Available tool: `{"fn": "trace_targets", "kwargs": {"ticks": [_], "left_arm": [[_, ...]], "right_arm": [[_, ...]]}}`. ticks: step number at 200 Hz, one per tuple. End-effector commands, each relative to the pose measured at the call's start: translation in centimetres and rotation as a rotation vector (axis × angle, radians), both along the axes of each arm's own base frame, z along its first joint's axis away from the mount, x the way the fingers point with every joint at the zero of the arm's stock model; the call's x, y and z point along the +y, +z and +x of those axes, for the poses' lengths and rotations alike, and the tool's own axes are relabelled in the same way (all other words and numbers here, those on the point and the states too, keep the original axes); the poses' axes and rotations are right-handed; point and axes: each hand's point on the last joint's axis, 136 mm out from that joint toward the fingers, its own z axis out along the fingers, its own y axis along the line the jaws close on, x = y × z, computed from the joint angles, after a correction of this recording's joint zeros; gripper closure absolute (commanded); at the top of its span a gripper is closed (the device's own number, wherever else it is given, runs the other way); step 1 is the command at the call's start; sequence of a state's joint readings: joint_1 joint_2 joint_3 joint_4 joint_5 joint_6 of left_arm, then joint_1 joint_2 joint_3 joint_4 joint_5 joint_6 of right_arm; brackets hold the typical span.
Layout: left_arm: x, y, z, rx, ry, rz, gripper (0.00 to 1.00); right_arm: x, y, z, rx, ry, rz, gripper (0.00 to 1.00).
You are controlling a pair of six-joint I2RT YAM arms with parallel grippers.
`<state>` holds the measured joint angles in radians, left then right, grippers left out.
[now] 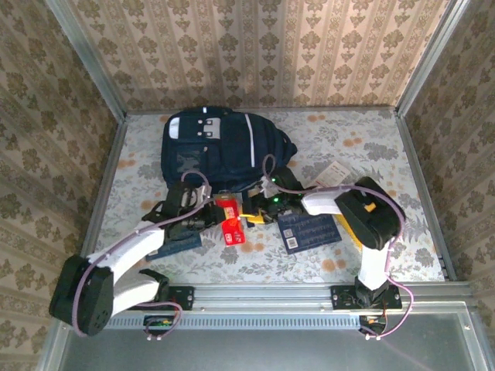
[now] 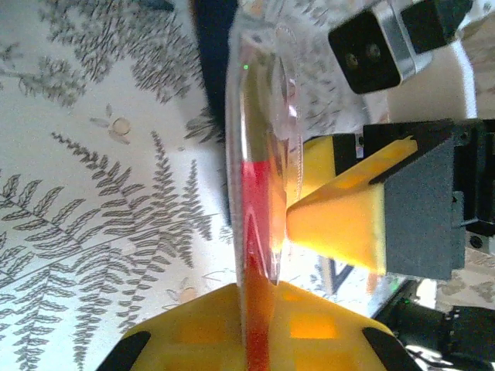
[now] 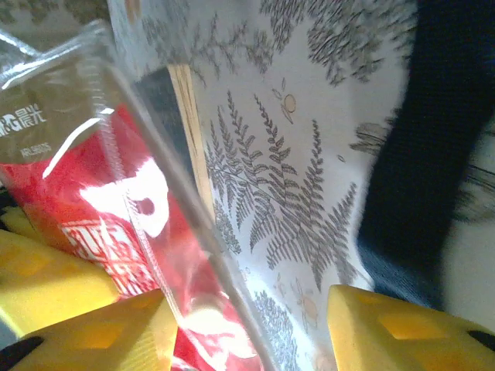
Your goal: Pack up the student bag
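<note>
The student bag (image 1: 220, 143) is being shown whole from above, lying flat beyond both grippers. Just in front of the bag, a clear packet with red contents (image 1: 232, 224) is being gripped. The left wrist view is showing the left gripper (image 2: 255, 340) pinched onto the packet's edge. In the right wrist view, the right gripper (image 3: 247, 332) is being shown with jaws wide, one finger (image 3: 85, 332) against the packet.

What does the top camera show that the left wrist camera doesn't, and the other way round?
Top adds the bag and a booklet lying near it. Left wrist adds the clear packet seen edge-on, red inside, pinched in the left gripper, with the right gripper's fingers close beside it. Both share the packet and the fern-print table.
</note>
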<state>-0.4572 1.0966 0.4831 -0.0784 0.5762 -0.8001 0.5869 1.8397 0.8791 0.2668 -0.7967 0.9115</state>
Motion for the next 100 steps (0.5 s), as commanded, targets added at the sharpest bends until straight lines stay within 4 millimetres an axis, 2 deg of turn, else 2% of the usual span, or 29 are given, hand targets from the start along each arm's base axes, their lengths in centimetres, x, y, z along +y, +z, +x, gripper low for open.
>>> {"fn": "trace_targets", "kwargs": {"ticks": [1,25,47,77,100], "left_arm": [[1.0,3.9,1.1,-0.102,0.096,-0.103,1.00],[1.9,7.6,2.1,-0.197,0.211,-0.221,1.00],[3.2,10.6,3.1,-0.270,0.354,-0.339,1.00],[4.9,12.4,3.9,-0.299,0.511,-0.468,1.00],[5.3,13.0,3.9,-0.308,0.544,-0.493,1.00]], "right_arm": [[-1.9,3.2,1.7,-0.097,-0.134,0.042,0.36],[-2.2,7.2,2.0,-0.140,-0.238,0.210,0.20],[-2.8,10.3,2.5,-0.170,-0.348,0.355,0.12],[-2.4,14.9,2.6,-0.219,-0.397,0.514,0.08],[-1.1,17.0,2.2,-0.260,-0.394,0.555,0.05]]}}
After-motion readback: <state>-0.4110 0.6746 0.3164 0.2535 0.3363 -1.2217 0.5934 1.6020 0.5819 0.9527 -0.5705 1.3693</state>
